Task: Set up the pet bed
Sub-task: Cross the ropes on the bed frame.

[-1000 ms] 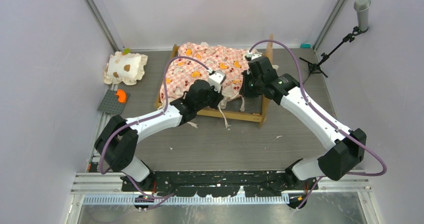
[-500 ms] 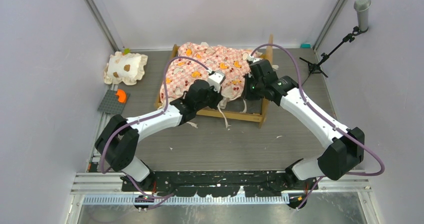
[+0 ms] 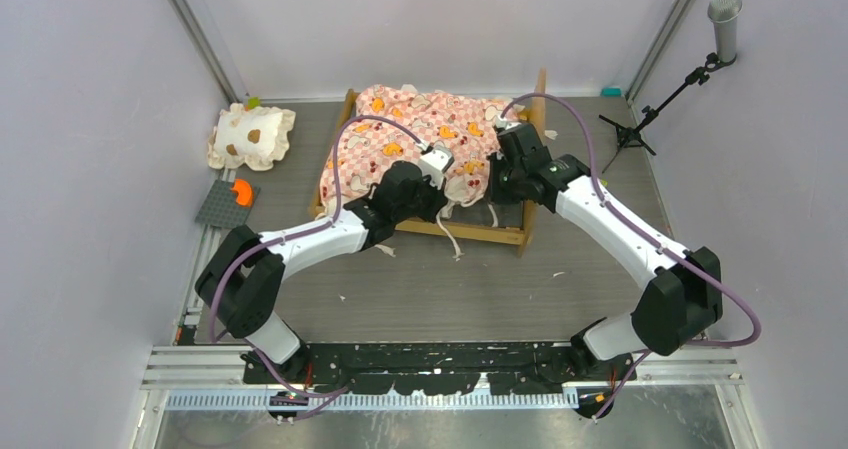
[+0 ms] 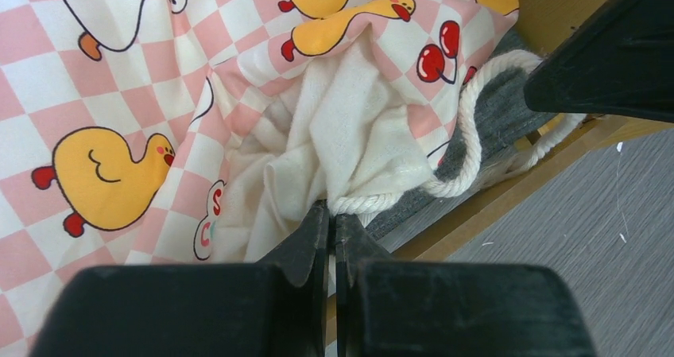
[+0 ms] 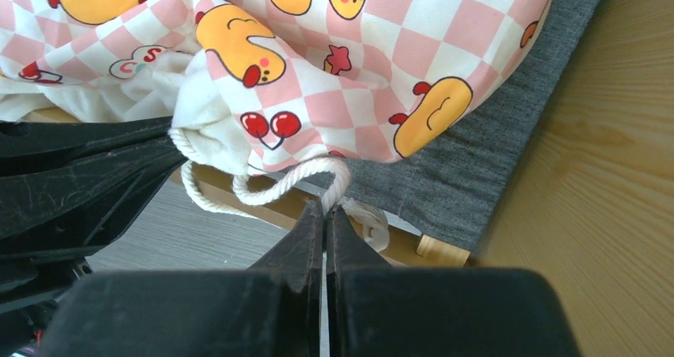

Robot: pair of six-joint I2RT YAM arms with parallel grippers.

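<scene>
Bed: far centre of the table; pillow well to its left.
Left gripper: pinched on a white cord at the mattress edge.
Right gripper: pinched on a cord loop.
Top view: wrists hide both grips.
Writing: printed letters, cut off, unreadable.

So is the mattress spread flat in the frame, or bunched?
Bunched: the mattress humps up, its near corner gathered at a white cord.

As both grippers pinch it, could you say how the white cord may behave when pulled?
Probably floppy: the white cord loops limply. Thin, so likely light. Its twisted surface should resist slipping from the left gripper and right gripper.
</scene>
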